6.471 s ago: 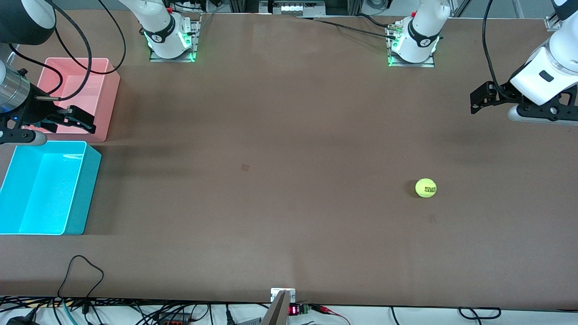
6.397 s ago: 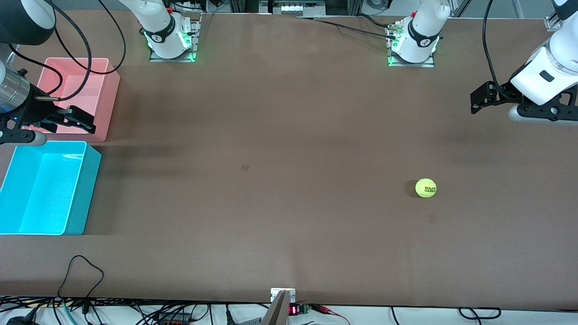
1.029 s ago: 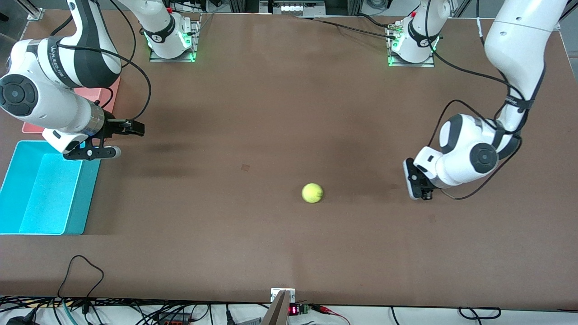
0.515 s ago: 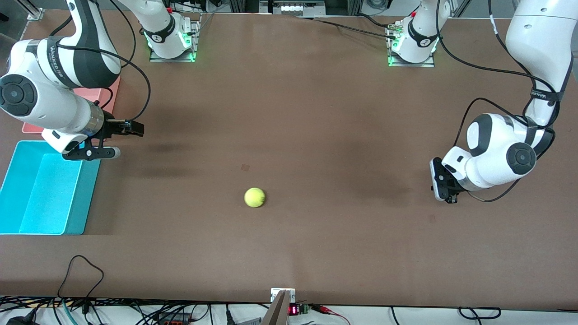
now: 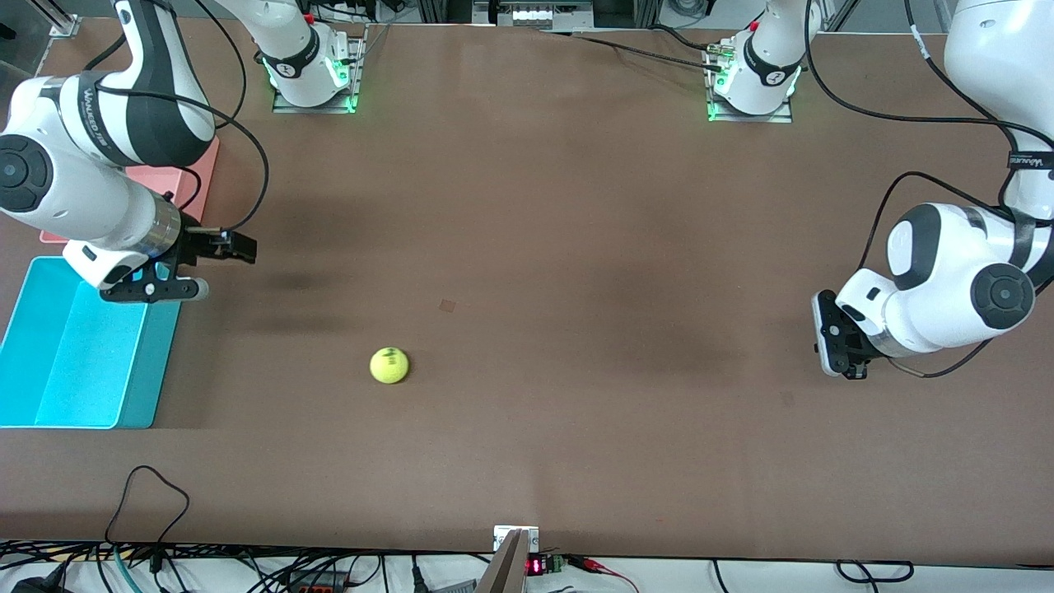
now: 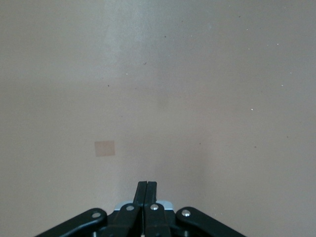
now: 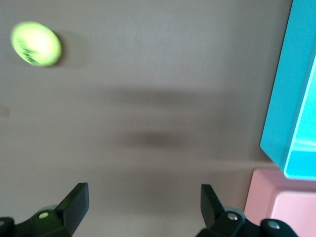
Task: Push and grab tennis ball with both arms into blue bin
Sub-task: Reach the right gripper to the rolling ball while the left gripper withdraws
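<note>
Step in hand — hand-over between push and grab: the ball is loose on the table, not yet gripped.

Tennis ball (image 5: pixel 389 365): on the bare table (image 5: pixel 527 247), toward the right arm's end, well apart from the blue bin (image 5: pixel 49 412) and nearer the front camera than the right gripper.

Right gripper (image 5: pixel 216 249): over the table just beside the blue bin's corner, fingers (image 7: pixel 74 202) spread wide, empty. Pink bin (image 5: pixel 177 177) lies under its arm.

Left gripper (image 5: pixel 832 344): low over the table at the left arm's end, fingers (image 6: pixel 146 190) pressed together, holding nothing.

Next move calls for — judged — the right gripper to drop over the ball, straddle it, close, then lift it over the bin; a rolling ball may need timing.

Change from half a second ago: ball has travelled farther toward the blue bin; left gripper has drawn back toward its own end; right gripper has shifted slightly
</note>
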Available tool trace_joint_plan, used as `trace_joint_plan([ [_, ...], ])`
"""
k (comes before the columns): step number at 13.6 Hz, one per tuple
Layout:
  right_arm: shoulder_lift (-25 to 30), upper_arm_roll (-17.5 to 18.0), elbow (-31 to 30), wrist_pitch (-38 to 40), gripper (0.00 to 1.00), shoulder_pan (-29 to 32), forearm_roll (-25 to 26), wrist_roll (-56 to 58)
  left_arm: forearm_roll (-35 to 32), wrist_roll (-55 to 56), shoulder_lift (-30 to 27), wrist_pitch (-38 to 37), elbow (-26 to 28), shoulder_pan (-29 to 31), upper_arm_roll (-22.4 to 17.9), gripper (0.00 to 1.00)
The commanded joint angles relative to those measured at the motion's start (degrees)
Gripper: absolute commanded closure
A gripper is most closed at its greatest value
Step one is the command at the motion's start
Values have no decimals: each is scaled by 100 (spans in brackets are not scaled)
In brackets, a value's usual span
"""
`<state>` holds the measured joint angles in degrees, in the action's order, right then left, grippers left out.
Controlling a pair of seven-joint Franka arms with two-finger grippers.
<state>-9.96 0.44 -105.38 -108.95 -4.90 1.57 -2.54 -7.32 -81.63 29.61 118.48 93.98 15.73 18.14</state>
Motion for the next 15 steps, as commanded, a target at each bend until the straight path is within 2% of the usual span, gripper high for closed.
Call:
trace_joint_plan([
  [1,-287,9,150,-389,0,51,89,-18,-102,-20,-43,-639,-467,-17,-20,99],
  [2,-383,1,158,-547,0,51,89,-18,-102,128,-130,-876,-564,-17,-21,99],
  [3,-488,-8,167,-714,0,60,89,-9,-137,426,-270,-1079,-565,-17,-21,91],
  [4,-603,-17,167,-863,0,68,89,-9,-225,794,-402,-1342,-565,-17,-12,57],
  [5,-734,-17,176,-1082,0,112,80,0,-269,1120,-526,-1658,-565,-26,6,1],
  [7,-1085,-17,315,-1548,0,191,71,61,-269,2015,-754,-2090,-600,-26,67,0],
  [9,-1559,-17,841,-1577,0,191,71,87,-269,2858,-1026,-2477,-600,-87,94,0],
  [12,-2096,-17,1230,-1612,0,288,62,79,-200,4344,-1413,-2935,-635,-87,190,0],
  [15,-2580,-8,1625,-1612,0,297,62,122,-208,4981,-1450,-3407,-1169,-96,226,0],
])
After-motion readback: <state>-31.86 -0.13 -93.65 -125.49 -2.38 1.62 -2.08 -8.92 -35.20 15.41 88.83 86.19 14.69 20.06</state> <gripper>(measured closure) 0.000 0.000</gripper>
